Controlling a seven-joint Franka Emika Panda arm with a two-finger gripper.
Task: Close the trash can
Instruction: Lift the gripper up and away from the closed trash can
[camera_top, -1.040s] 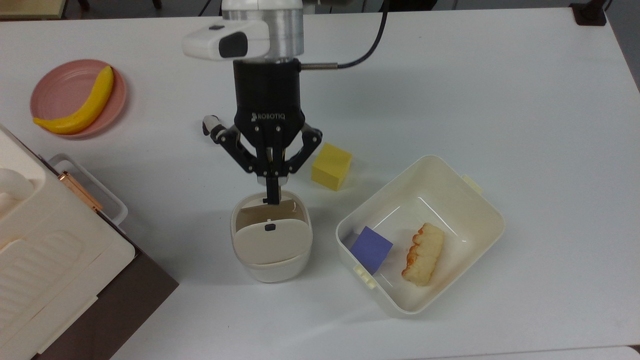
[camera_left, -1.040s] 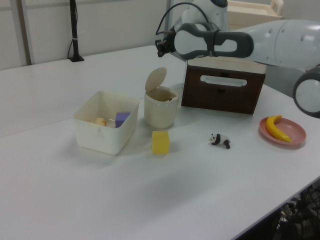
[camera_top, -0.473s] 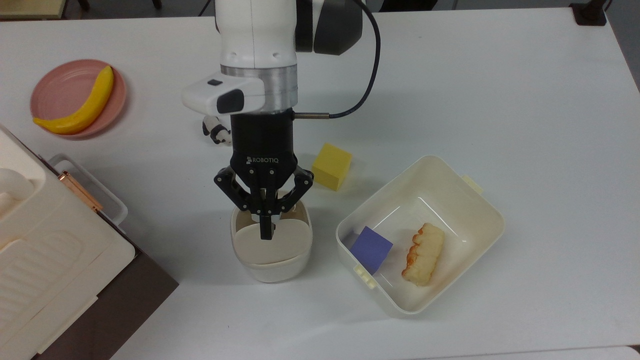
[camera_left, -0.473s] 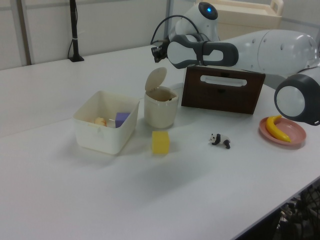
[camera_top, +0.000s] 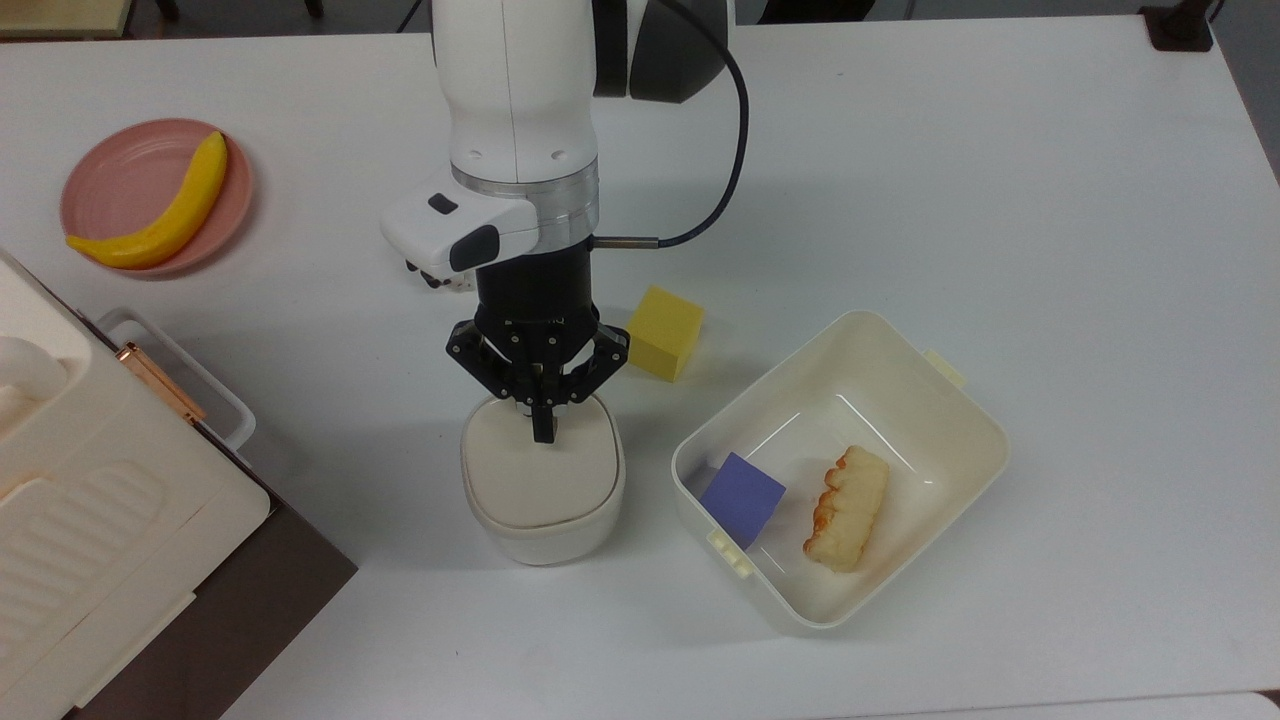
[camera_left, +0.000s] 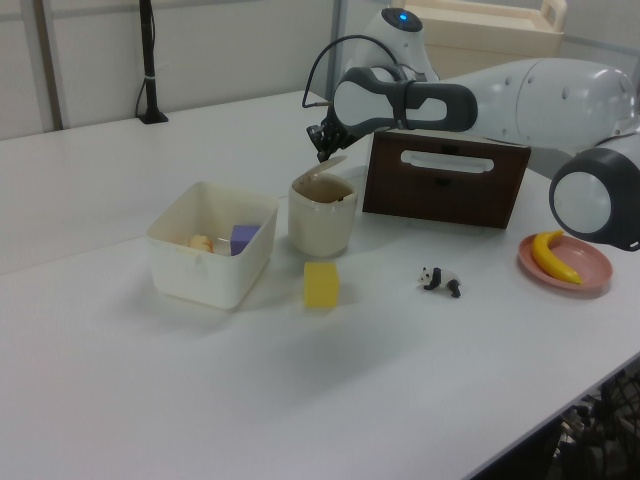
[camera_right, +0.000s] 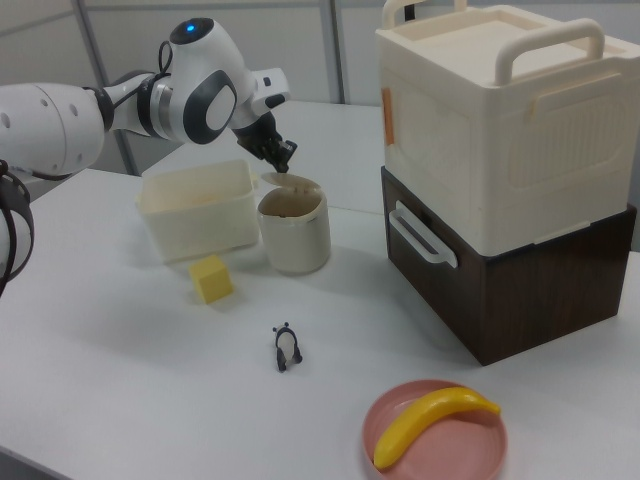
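Lowered since a second ago, the trash can (camera_top: 543, 478) lid sits tilted — still about half open. Gripper (camera_top: 543, 432) fingers pressed together, tips on the lid beside the yellow cube (camera_top: 663, 332).

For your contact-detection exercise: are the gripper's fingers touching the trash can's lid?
Touching. In the left view the gripper bears on the raised edge of the tilted lid of the trash can, with no gap visible between them.
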